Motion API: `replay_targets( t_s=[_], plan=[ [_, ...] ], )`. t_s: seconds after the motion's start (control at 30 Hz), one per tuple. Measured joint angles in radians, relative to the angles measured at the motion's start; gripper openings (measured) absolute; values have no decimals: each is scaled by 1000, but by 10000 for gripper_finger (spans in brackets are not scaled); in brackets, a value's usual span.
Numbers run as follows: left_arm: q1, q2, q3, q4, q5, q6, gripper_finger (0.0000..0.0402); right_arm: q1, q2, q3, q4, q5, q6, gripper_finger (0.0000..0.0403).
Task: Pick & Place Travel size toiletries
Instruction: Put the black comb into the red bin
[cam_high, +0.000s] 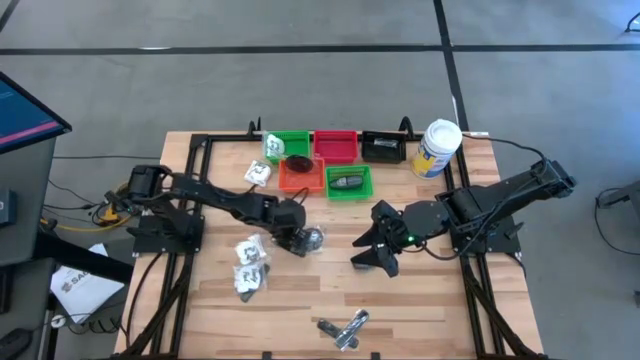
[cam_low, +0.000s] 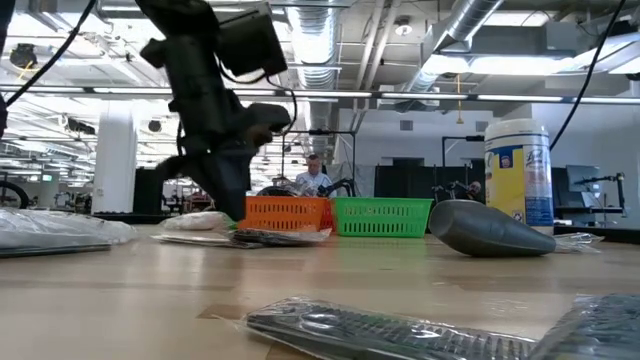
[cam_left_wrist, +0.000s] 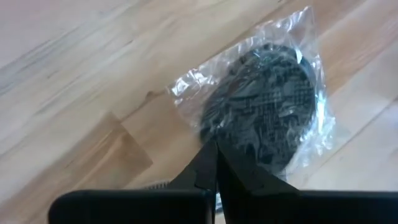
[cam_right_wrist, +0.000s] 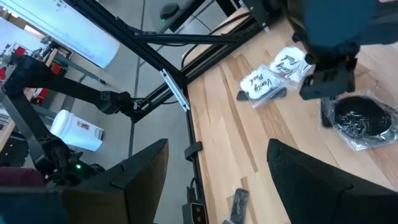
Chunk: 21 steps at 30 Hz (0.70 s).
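Perhaps a person (cam_low: 316, 172), tiny, far off

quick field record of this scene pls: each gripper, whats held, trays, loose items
left gripper: jaws shut, pinching the plastic bag of the black round piece, mid table
right gripper: jaws open, empty, right of centre
trays: green tray holds a dark grey oval
loose items: white packets, silvery sachets
canister: upright, back right

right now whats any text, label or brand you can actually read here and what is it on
"Vanity Pack" (my best reading of the script): on two clear packets with white contents lying side by side on the table.
Yellow and blue label on the tall white canister: print too small to read.
Printed white paper on the floor left of the table: blurred, unreadable.
Packets in the trays: marks too small to read.
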Motion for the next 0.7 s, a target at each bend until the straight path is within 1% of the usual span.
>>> replay_targets(
  t_s=[0.17, 0.27, 0.43, 0.6, 0.7],
  plan=[
    [4, 48, 36, 27, 12, 21, 0, 0, 0, 0, 5, 9, 0, 265],
    [7, 105, 94, 35, 33, 52, 0, 0, 0, 0, 4, 20, 0, 265],
    [-1, 216, 210, 33, 103, 99, 0, 1, 0, 0, 3, 21, 0, 265],
    [-50, 306, 319, 41, 150, 130, 0, 5, 0, 0, 3, 22, 1, 265],
    [-89, 339, 371, 37, 167, 158, 0, 10, 0, 0, 1, 21, 1, 265]
  ],
)
